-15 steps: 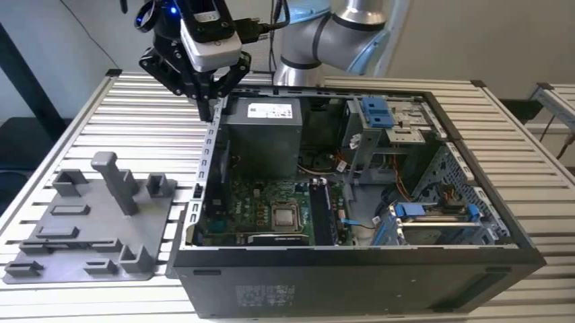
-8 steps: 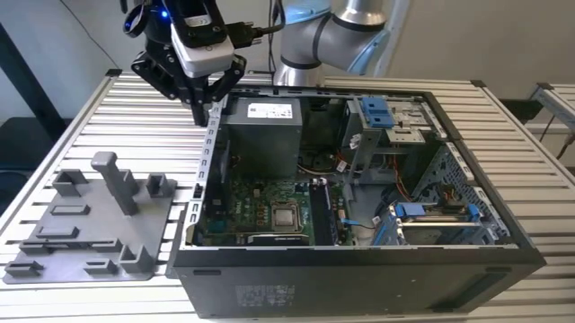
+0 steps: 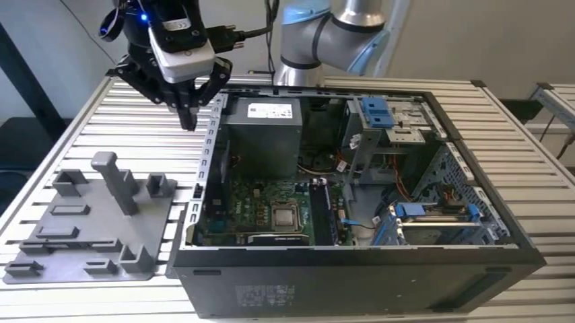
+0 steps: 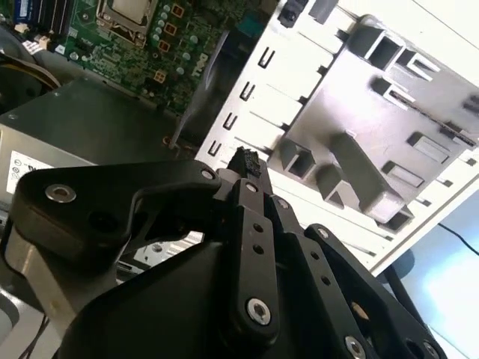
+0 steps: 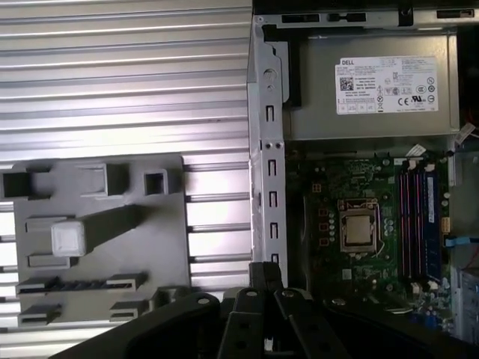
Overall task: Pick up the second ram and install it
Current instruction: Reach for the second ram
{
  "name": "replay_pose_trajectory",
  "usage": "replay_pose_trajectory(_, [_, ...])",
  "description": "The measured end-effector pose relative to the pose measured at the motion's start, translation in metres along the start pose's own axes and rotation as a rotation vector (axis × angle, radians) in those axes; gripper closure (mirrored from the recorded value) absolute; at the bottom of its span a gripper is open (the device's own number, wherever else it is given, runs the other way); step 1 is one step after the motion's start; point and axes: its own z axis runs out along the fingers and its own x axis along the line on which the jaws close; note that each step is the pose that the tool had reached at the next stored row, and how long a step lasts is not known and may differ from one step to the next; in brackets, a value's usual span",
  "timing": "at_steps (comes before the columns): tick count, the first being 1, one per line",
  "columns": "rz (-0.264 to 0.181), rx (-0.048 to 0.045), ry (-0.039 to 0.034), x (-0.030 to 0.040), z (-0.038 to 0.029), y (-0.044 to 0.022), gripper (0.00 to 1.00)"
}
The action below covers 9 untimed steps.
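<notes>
The pincer (image 3: 188,123) was seen clenched on nothing, hung high by the case wall (image 3: 214,134) between grey tray (image 3: 90,229) and motherboard (image 3: 256,202), presumably for clearance.

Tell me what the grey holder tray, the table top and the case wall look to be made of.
Grey holder tray: matte plastic, perhaps moulded or printed; dull uniform grey, blocky posts.
Table top: metal, probably aluminium; pale sheen, long parallel slats.
Case wall: bare sheet metal, likely steel; thin, punched slots, folded edge.
</notes>
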Motion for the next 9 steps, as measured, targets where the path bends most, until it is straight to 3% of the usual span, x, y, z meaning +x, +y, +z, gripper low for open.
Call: replay_pose_trajectory(9, [0.0,-0.0003,0.0,0.0253,-0.0008,-0.0077,0.89])
